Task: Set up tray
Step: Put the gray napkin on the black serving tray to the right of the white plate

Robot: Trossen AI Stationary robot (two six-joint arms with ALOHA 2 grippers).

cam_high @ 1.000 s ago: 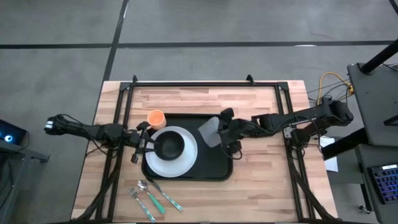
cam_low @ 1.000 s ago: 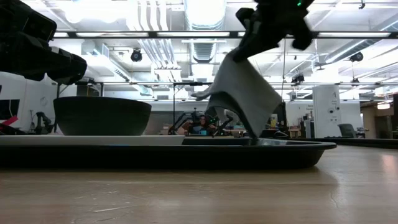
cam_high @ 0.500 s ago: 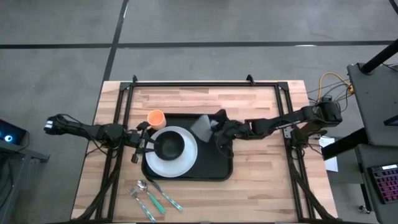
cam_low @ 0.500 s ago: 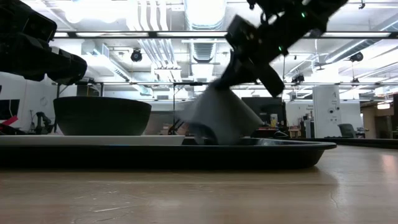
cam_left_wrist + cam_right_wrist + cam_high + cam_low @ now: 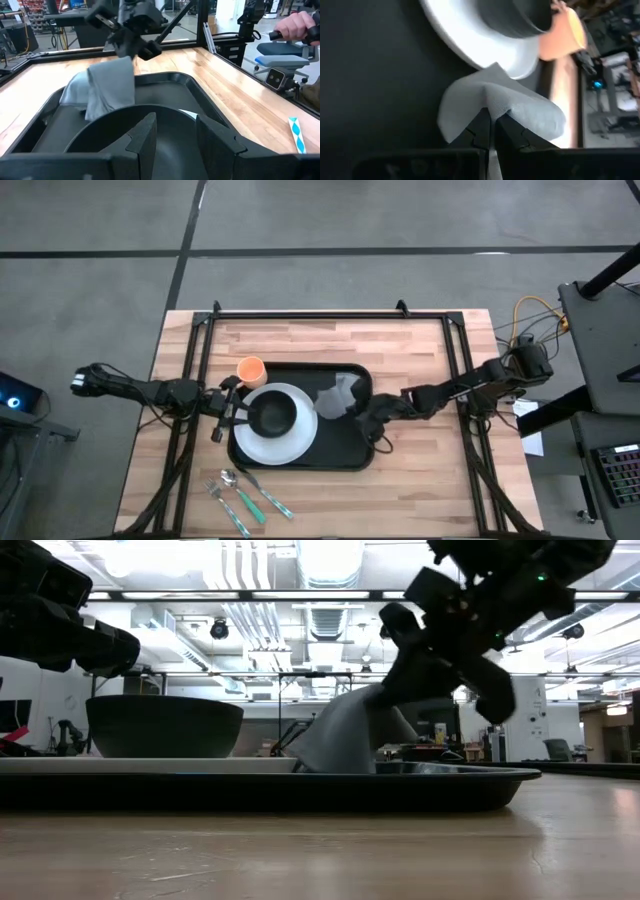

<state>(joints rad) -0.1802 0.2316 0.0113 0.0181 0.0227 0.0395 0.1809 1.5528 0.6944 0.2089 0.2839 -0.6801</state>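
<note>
The black tray (image 5: 345, 448) lies mid-table and bears a white plate (image 5: 297, 442) with a dark bowl (image 5: 272, 414) on it. A grey napkin (image 5: 337, 396) rests with its lower part on the tray's far right area, to the right of the plate. My right gripper (image 5: 366, 416) is shut on it, reaching in low from the right. At the bowl's left my left gripper (image 5: 232, 410) stands open, above the bowl's rim in the low view (image 5: 70, 630); its fingers (image 5: 145, 137) are over the bowl's left rim without touching it. My right gripper pinches a raised fold of the napkin (image 5: 492, 106) between its two fingers, on the napkin's right side. The fingers come slanting down from the table's right. The napkin slopes slack from the fingers, its lower end (image 5: 320, 755) lying on the tray.
An orange cup (image 5: 250, 369) stands in the tray's far left corner. A fork and a spoon with green handles (image 5: 245, 495) lie near the table's front left. A black frame (image 5: 330, 315) runs along the far edge. A person's hand (image 5: 300, 25) shows beyond the table.
My right gripper has come down toward the tray and a little toward the near edge, still shut on the napkin. The napkin, which hung tall with only its lower tip at the tray, has sunk and now slumps on the tray floor.
</note>
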